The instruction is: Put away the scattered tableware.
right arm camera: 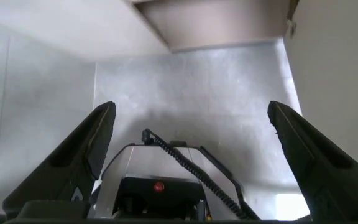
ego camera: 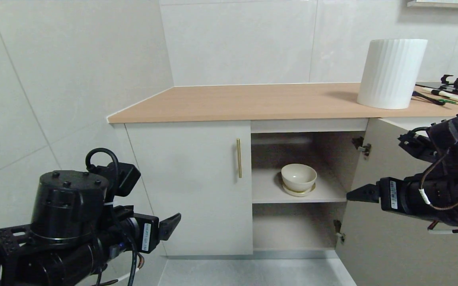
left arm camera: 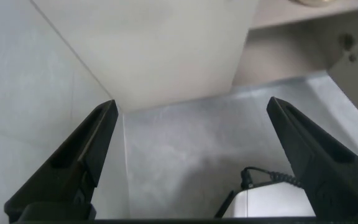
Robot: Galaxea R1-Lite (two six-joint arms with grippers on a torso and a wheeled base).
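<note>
Cabinet under a wooden counter (ego camera: 253,101): left door (ego camera: 189,186) closed, with a gold bar handle (ego camera: 239,158); right door (ego camera: 376,238) swung wide open toward the near right. Nothing stands between the opening and the grippers.

A cream bowl (ego camera: 298,177) is inside on the middle shelf (ego camera: 264,190), roughly centred in the opening. It is upright with its mouth up, and being round it has no long axis. It sits on a small plate (ego camera: 297,193) of which only the rim shows. The bowl is empty.

A white ribbed container (ego camera: 392,73) stands upright on the counter at right. Far right of it lie thin stick-like utensils (ego camera: 447,93), flat, long axes running roughly left to right. They are cut off at the edge and too small to identify.

Left gripper (ego camera: 169,226) is low at near left, in front of the closed door and pointing toward the cabinet. Its wrist view shows the fingers (left arm camera: 86,155) spread wide with nothing between them, floor beyond.

Right gripper (ego camera: 362,194) is at near right, beside the open door at about shelf height, tip pointing left toward the opening. Its fingers (right arm camera: 82,152) are also wide apart and hold nothing.

The lower compartment is dim.
</note>
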